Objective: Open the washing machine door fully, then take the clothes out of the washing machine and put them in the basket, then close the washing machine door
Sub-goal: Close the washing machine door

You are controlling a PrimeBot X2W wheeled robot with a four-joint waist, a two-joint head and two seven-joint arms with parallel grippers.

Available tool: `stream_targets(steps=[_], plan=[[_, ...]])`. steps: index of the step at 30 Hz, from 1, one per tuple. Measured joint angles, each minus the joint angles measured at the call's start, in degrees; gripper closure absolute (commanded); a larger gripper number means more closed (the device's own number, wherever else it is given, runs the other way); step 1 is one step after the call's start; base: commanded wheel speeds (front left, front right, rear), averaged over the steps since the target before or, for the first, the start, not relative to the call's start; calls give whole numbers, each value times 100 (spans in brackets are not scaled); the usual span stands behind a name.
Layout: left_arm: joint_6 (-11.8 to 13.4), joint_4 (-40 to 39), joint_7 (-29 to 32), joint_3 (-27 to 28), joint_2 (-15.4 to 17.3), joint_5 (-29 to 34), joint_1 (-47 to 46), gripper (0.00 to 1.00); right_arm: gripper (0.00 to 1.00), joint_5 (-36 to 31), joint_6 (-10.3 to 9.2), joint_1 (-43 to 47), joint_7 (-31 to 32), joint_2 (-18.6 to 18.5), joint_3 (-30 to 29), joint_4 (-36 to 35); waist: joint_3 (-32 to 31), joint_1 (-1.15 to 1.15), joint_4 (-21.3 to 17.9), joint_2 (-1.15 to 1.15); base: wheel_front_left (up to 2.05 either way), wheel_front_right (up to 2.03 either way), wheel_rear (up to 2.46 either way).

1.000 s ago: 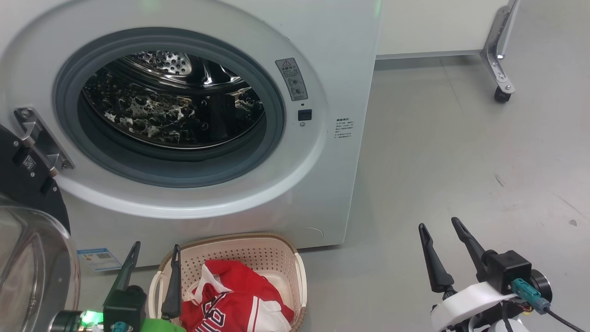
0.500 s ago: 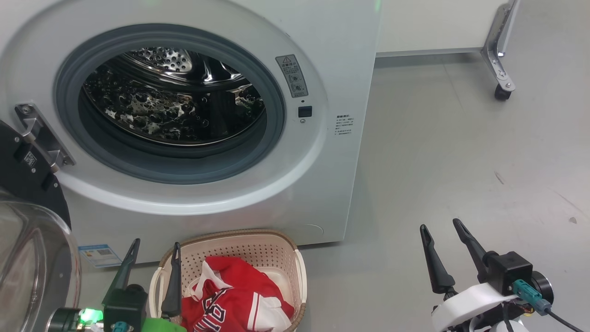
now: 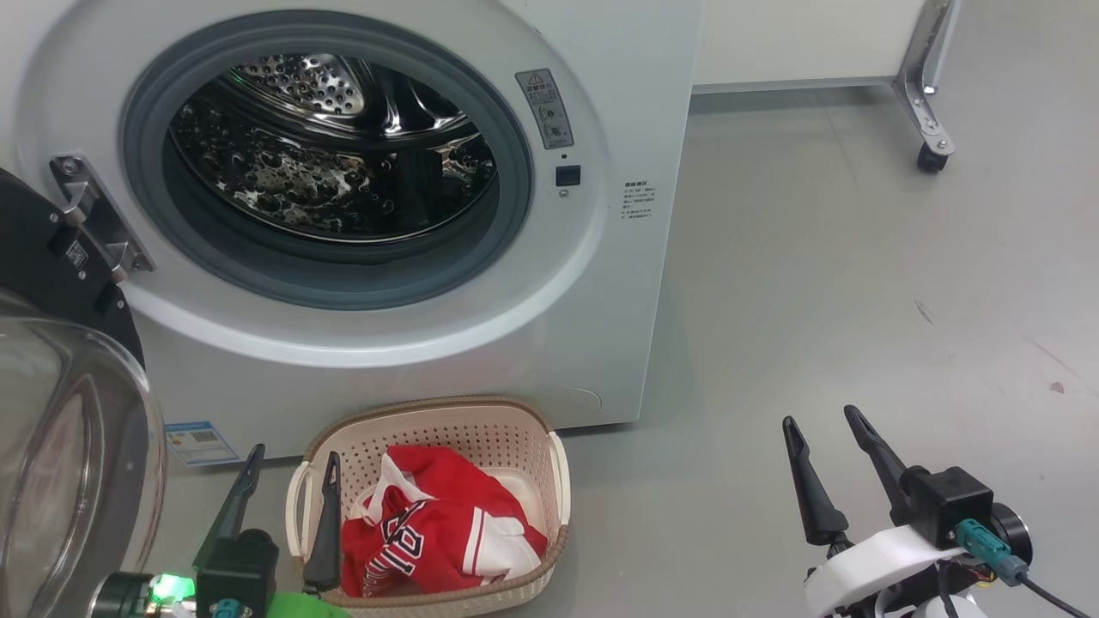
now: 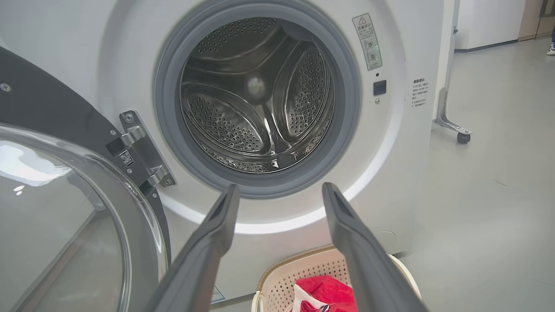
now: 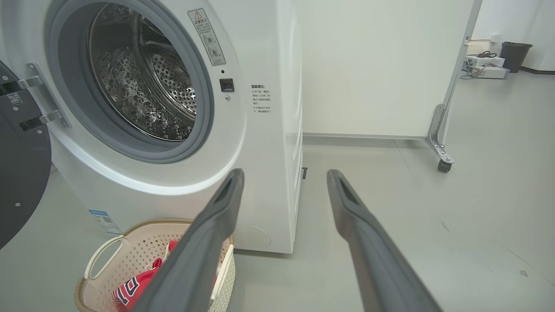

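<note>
The washing machine (image 3: 618,112) stands white on the grey floor, its grey seal ringing a shiny perforated steel drum (image 3: 326,172). The washing machine door (image 3: 69,429) hangs swung wide to the left, glossy black rim and bulging clear glass. The basket (image 3: 446,429), cream with a brown woven-look rim, sits on the floor just in front of the machine's base. In it lie the clothes (image 3: 438,532), red with white trim, navy-and-white lettering too crumpled to read. There's a warning label (image 3: 544,109) with a red triangle beside the seal, small print (image 3: 638,201) too fine to read, and a blue sticker (image 3: 200,440) low on the front. The left gripper (image 3: 294,453) hovers at the basket's left end, fingers spread, holding nothing. The right gripper (image 3: 818,416) is over bare floor, also wide apart.
</note>
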Motion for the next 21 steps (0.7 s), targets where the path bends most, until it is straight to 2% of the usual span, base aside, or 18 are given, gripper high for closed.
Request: stream_targets(steps=[11, 21], plan=[[0, -125, 15, -96, 25, 118, 40, 0, 0, 49, 0, 8, 33, -2, 2, -8, -16, 0, 5, 0, -118, 118, 0], [0, -245, -10, -47, 22, 111, 40, 0, 0, 51, -42, 12, 44, -9, 0, -45, -9, 0, 37, 0, -76, 76, 0]])
